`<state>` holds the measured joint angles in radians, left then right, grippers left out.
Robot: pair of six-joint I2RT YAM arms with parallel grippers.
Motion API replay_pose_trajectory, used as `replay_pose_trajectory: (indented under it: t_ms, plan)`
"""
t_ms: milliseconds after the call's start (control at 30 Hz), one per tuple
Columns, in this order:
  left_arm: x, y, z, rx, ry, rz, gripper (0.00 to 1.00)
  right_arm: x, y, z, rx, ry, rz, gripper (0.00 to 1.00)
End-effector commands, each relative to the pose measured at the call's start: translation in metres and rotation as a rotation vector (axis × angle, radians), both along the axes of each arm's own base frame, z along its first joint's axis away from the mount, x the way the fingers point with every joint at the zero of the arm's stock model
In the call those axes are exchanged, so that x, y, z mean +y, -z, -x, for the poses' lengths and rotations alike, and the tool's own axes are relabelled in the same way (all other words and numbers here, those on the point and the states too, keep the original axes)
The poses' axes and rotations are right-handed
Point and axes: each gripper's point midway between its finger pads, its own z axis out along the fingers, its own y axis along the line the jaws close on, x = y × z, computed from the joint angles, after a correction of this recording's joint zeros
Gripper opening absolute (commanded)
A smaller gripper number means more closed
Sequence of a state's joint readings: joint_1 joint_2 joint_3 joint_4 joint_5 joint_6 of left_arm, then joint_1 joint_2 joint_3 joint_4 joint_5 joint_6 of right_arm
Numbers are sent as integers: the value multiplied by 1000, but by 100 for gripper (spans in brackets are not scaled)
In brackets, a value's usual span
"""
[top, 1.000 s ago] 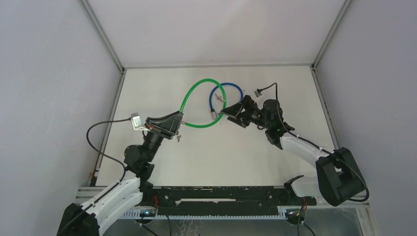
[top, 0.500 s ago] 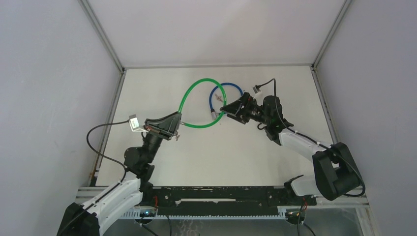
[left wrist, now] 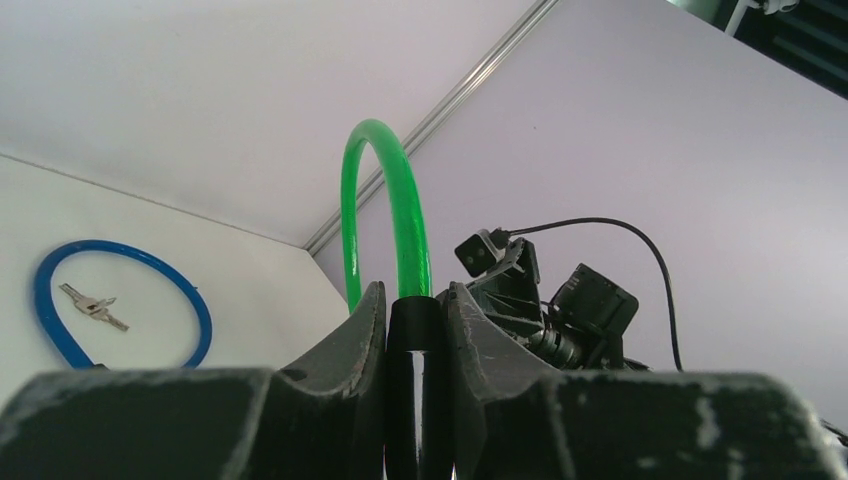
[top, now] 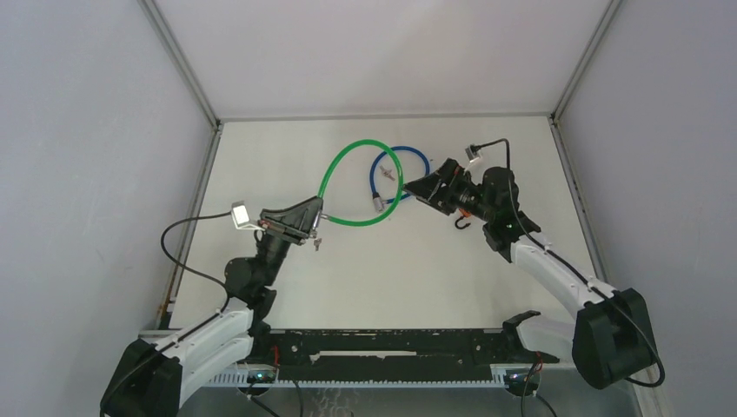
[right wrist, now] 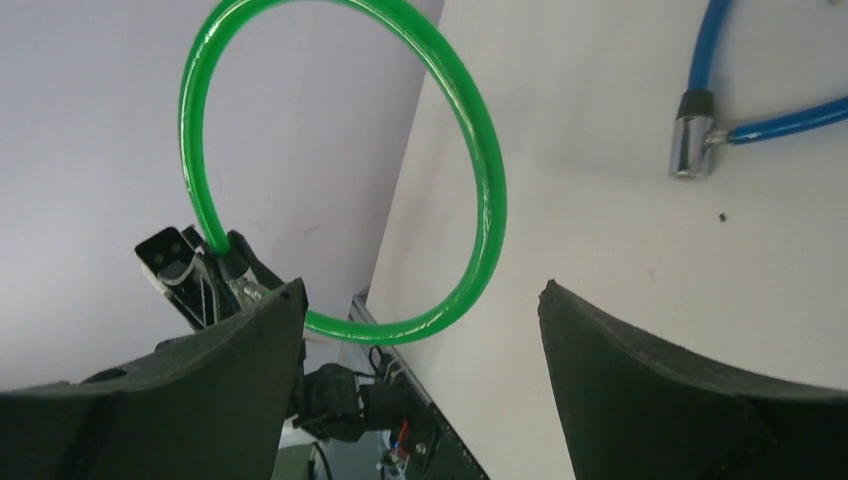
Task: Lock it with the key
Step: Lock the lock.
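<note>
green lock end hidden between fingers, blue cable cut off

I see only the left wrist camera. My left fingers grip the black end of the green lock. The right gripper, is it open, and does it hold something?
Observer: The right wrist view shows the right gripper wide open, with nothing between its jaws.
Operator: Where is it compared to the green lock?
Observer: From above, its tips are at the right side of the green lock, near the place where the loop crosses the blue cable.
Operator: The end of the blue cable is cut off in my view.
Observer: Its silver end piece lies on the table, not touching the green lock.
</note>
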<state>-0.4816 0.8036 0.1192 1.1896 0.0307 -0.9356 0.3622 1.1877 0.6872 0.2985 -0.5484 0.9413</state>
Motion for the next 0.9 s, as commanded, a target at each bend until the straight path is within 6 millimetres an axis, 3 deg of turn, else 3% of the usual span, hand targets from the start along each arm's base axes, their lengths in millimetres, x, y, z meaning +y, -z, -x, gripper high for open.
replay_pose_trajectory:
  t_ms: [0,167,333,400,433,600,733,867]
  plan:
    - [9,-33,15,-111,12,102,0,-20,-35,-15,-87,136,53,91]
    - [10,-30,15,-107,10,102,0,3,-78,-7,-86,192,-33,91]
    - [8,-28,15,-103,16,95,0,58,-119,4,-113,120,-105,91]
    - [9,-29,15,-105,14,98,0,79,-119,1,-80,97,-86,90]
    - [9,-30,15,-109,15,98,0,91,-110,-3,-47,84,-75,90]
    - [8,-32,16,-114,18,95,0,129,-102,-9,21,1,-115,88]
    - [7,-31,17,-114,24,92,0,152,-99,-9,22,-62,-104,87]
    - [8,-30,18,-113,25,93,0,162,-104,-10,-7,-69,-105,87]
